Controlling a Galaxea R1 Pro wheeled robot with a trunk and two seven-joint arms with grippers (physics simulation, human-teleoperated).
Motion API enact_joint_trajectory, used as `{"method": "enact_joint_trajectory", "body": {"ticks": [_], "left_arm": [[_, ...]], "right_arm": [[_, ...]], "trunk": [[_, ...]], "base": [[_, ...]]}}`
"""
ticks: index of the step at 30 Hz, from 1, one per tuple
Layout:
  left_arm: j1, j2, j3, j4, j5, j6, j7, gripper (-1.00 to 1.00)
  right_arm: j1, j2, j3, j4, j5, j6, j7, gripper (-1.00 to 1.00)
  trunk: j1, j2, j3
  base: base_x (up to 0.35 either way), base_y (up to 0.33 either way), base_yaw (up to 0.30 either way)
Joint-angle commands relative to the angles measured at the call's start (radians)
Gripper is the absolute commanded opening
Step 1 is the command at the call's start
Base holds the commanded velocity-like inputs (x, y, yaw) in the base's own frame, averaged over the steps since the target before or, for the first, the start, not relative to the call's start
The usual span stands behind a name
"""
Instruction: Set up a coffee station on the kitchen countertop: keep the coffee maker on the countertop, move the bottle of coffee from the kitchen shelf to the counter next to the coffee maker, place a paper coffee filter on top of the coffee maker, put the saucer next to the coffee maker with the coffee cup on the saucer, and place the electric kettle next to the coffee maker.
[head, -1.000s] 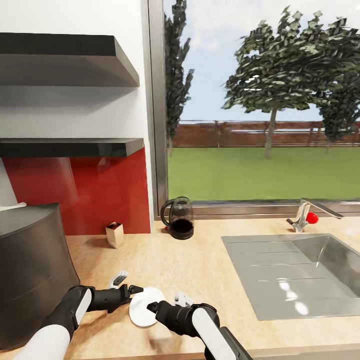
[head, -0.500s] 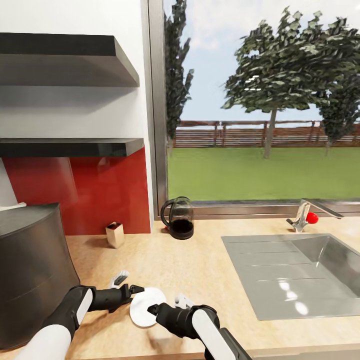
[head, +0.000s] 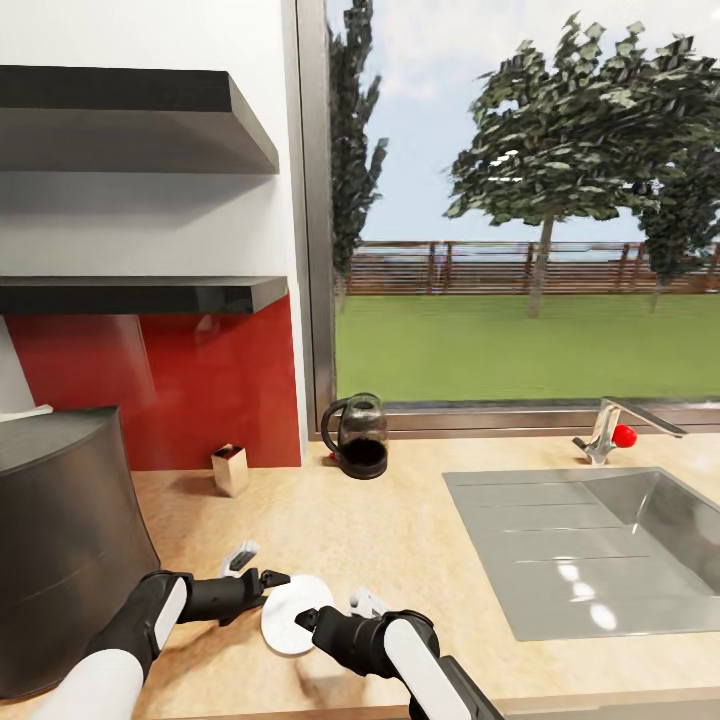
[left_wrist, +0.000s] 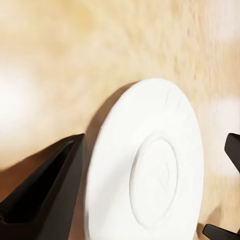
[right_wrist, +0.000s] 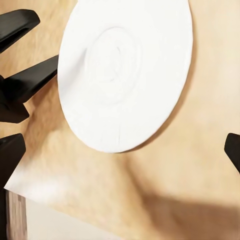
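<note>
The white saucer (head: 295, 612) lies on the kitchen countertop (head: 400, 530) near its front edge, just right of the coffee maker (head: 60, 540). My left gripper (head: 256, 567) stands open at the saucer's left rim, its dark finger touching or almost touching it. From the other side my right gripper (head: 335, 608) is open at the saucer's right rim. The saucer (left_wrist: 150, 170) shows between the left fingers in the left wrist view, and the saucer (right_wrist: 125, 70) is ahead of the open right gripper (right_wrist: 121, 165). The electric kettle (head: 357, 435) stands by the window. A white paper coffee filter (head: 25, 411) rests on the coffee maker. The kitchen shelf (head: 140, 293) looks bare.
A small tan box (head: 230, 468) stands against the red backsplash. The steel sink (head: 600, 540) with its faucet (head: 610, 425) and a red object (head: 625, 435) takes up the counter's right side. A thicker dark slab (head: 130, 110) hangs above the shelf.
The left gripper's dark finger and the saucer have crept a few pixels to the right. The right gripper has barely moved.
</note>
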Motion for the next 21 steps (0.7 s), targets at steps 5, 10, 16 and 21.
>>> {"method": "enact_joint_trajectory", "body": {"ticks": [5,10,16,21], "left_arm": [[0.000,-0.002,0.004,0.001,-0.009,0.007,-0.005,1.00],[0.000,-0.002,0.003,0.002,-0.008,0.007,-0.039,1.00],[0.000,-0.001,0.001,0.002,-0.008,0.007,-0.086,1.00],[0.000,-0.001,0.001,0.002,-0.009,0.007,-0.092,1.00]], "right_arm": [[0.000,0.000,0.001,-0.001,-0.010,0.000,-0.010,1.00],[0.000,0.000,0.001,-0.002,-0.010,0.000,-0.010,1.00],[0.000,0.000,0.000,-0.003,-0.010,-0.001,-0.010,1.00],[-0.001,0.000,-0.001,-0.003,-0.011,-0.005,-0.009,1.00]], "trunk": [[0.000,-0.001,-0.001],[0.000,-0.001,-0.001],[0.000,-0.001,-0.001],[0.000,-0.001,-0.001]], "base": [[0.000,0.000,0.000],[0.000,0.000,0.000],[0.000,0.000,0.000],[0.000,0.000,0.000]]}}
